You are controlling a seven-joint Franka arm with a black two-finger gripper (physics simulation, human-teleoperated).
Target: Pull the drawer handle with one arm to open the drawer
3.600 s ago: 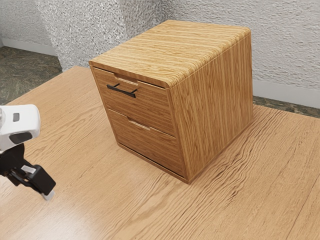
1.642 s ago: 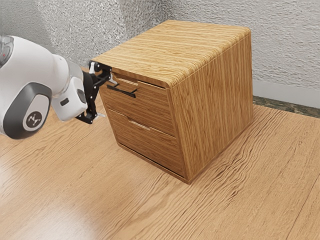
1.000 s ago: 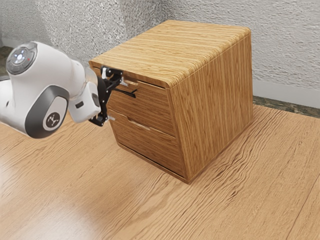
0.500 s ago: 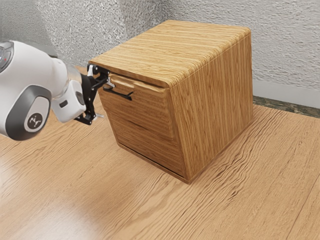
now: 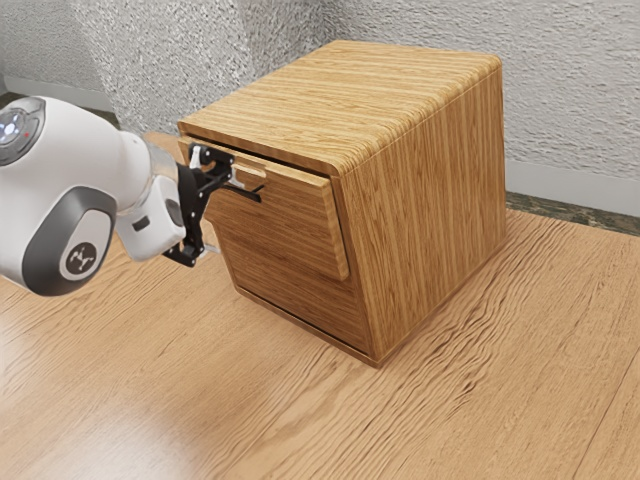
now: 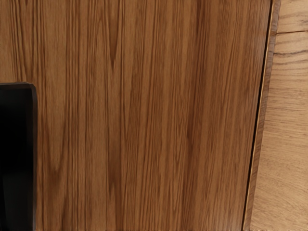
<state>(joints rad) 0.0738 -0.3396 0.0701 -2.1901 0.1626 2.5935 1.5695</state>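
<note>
**Drawer**: upper of two in cabinet, on table. Partly out, front standing proud of the cabinet face toward the exterior view's left. Lower drawer flush and shut.

**Handle**: thin black bar, high on the drawer front.

**Gripper**: at the bar's end nearer the arm, jaws wide open, one finger hooked behind it.

**Wrist view:** drawer front close and square-on, with a strip of table beside it.

**Step in hand, as judged:** the pull, still early.

**Handling notes:**
- Draw straight back along the slides, away from the cabinet.
- No lifting and no sideways drift, lest the drawer bind or the bar slip free.
- Finger sits off-centre, so expect some twist and hold the wrist square to the front.
- Firm hook and even pace; ease off before the end of travel.
</note>
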